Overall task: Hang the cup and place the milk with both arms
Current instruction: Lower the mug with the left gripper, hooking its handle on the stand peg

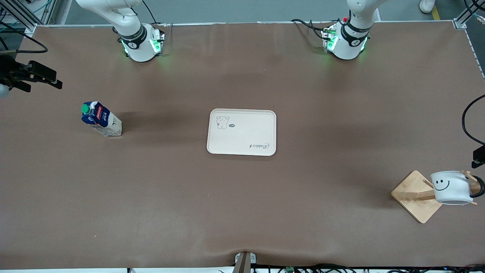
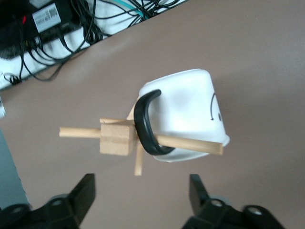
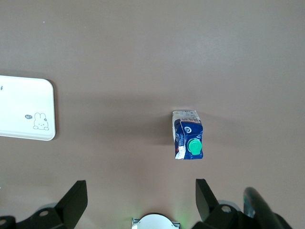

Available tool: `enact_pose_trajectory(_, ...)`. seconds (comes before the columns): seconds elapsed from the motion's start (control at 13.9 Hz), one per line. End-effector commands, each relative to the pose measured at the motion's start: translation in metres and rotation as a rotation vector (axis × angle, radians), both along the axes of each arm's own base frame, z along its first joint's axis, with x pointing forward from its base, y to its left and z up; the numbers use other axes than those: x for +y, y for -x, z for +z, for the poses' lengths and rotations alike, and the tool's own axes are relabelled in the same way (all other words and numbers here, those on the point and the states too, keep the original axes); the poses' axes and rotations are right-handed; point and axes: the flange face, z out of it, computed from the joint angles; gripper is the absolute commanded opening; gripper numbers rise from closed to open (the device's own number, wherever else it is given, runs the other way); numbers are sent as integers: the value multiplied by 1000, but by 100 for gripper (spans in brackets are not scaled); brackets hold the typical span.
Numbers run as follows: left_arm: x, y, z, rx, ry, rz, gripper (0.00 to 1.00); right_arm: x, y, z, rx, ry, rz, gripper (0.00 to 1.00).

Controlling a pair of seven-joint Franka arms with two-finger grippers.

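Note:
The white cup (image 1: 451, 187) with a smiley face hangs by its black handle on a peg of a wooden rack (image 1: 415, 195), close to the front camera at the left arm's end of the table. In the left wrist view the cup (image 2: 183, 114) hangs on the rack (image 2: 116, 139), and my left gripper (image 2: 142, 191) is open and empty above them, apart from both. The milk (image 1: 100, 119) stands upright at the right arm's end. My right gripper (image 3: 140, 193) is open and empty, high over the table beside the milk (image 3: 188, 135).
A cream tray (image 1: 241, 131) with a small rabbit drawing lies at the table's middle; its corner shows in the right wrist view (image 3: 26, 107). Cables lie along the table's edge near the rack (image 2: 57, 28). The right arm's base (image 1: 141, 43) and the left arm's base (image 1: 345, 41) stand at the table's edge farthest from the front camera.

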Motion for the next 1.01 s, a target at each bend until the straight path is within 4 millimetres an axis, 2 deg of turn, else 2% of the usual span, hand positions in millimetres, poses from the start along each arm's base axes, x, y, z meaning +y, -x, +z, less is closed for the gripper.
enact_pose_trajectory(0.0,-9,12,20,19,24,42,100,8,5,5,-17,20,11,100)
enact_pose_trajectory(0.22,-18,23,30,64,44,86,100,5,5,5,-22,20,6,100)
enact_pose_trajectory(0.43,-38,37,45,120,53,147,100,8,3,5,-30,22,13,100)
enact_pose_trajectory(0.65,-72,54,72,147,52,221,100,15,-1,6,-54,25,25,100)
enact_pose_trajectory(0.94,-110,71,89,187,51,369,100,11,-4,2,-42,118,37,100)
